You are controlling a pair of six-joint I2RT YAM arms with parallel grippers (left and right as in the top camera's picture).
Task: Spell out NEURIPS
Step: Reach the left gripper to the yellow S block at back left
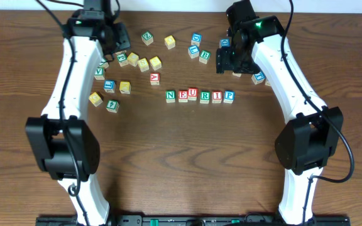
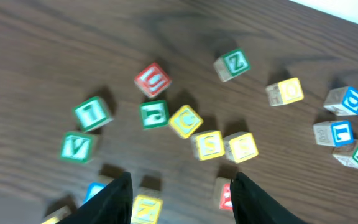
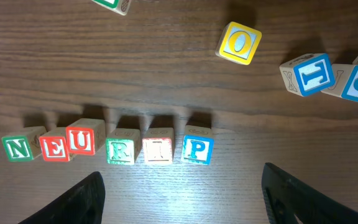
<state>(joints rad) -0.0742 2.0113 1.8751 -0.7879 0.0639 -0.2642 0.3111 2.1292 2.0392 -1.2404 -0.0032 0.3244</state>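
Six lettered cubes stand in a row mid-table, reading N (image 1: pixel 170 96), E (image 1: pixel 182 95), U (image 1: pixel 193 93), R (image 1: pixel 204 96), I (image 1: pixel 216 96), P (image 1: pixel 229 96). In the right wrist view the row runs from N (image 3: pixel 17 148) to P (image 3: pixel 197 149). A yellow-topped cube that looks like an S (image 2: pixel 207 144) lies among loose cubes at the back left (image 1: pixel 144 63). My left gripper (image 2: pixel 182 186) is open and empty above that pile (image 1: pixel 115 45). My right gripper (image 3: pixel 188 202) is open and empty, hovering behind the row's right end (image 1: pixel 227 59).
Several loose cubes lie at the back left, among them a green Z (image 2: pixel 232 64), a red cube (image 2: pixel 152 79) and a green V (image 2: pixel 76 147). A yellow O (image 3: pixel 239 42) and blue cubes (image 3: pixel 307 74) lie behind the row on the right.
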